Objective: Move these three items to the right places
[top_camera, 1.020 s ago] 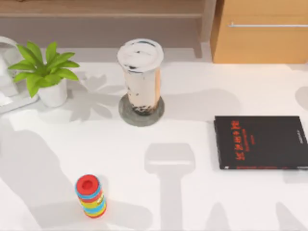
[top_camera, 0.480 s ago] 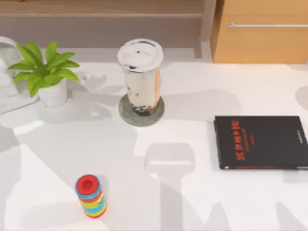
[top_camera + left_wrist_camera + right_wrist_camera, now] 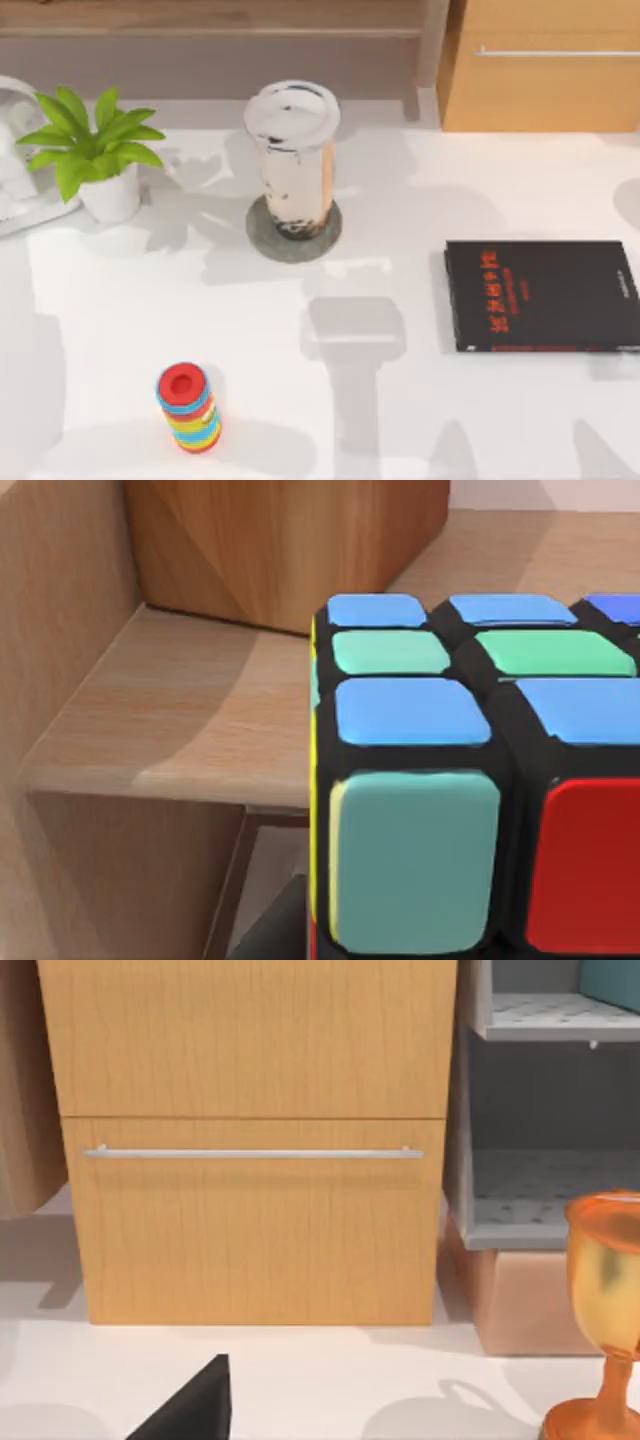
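From above, the white table [image 3: 300, 400] has wide bare room across its middle and near side. The tall clear cup of milky brown tea with a white lid [image 3: 292, 160] stands upright on the round flat grey stone-like coaster disc [image 3: 293, 236], toward the far side, left of centre. The large flat black book with red lettering [image 3: 545, 295] lies flat against the table's right edge, well apart from the cup. A small stack of red, blue and yellow rings [image 3: 188, 408] stands near the near edge on the left, and a green leafy plant in a white pot [image 3: 92, 152] sits at the far left. A wooden cabinet with a metal handle bar [image 3: 545, 65] rises beyond the far right edge. Compared with half a second ago, every object keeps its place; only the grey shadows on the tabletop have shifted.

In the left wrist view, a puzzle cube with blue, green, teal and red stickers on black edges [image 3: 470, 780] sits very close to the camera, with light wooden shelf boards [image 3: 180, 710] behind it. Whether the left claw pinches it, I cannot tell.

In the right wrist view, a wooden drawer front with a silver bar handle [image 3: 250, 1150] faces the camera, grey shelves [image 3: 540, 1110] just beside it, and an orange-gold goblet-shaped trophy [image 3: 605, 1330] stands near. A dark wedge [image 3: 195, 1405] pokes in at the edge; the right claw's state cannot be told.
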